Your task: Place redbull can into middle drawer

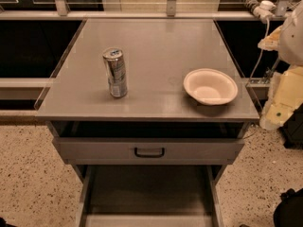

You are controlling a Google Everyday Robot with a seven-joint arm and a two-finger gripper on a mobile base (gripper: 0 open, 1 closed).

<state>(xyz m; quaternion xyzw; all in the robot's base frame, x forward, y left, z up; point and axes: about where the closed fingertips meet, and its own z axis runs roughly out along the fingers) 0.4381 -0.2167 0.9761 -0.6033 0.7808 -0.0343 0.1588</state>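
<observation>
Grey metal middle drawer (147, 190); slim shiny redbull can (115, 73); gripper (283, 98) far right.

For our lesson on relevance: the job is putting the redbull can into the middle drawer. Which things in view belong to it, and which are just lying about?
Belong: redbull can, upright on the cabinet top, left side; middle drawer, pulled open at the bottom; hand, beyond the cabinet's right edge.
Lying about: white bowl, on the top's right; drawer front with black handle.
</observation>
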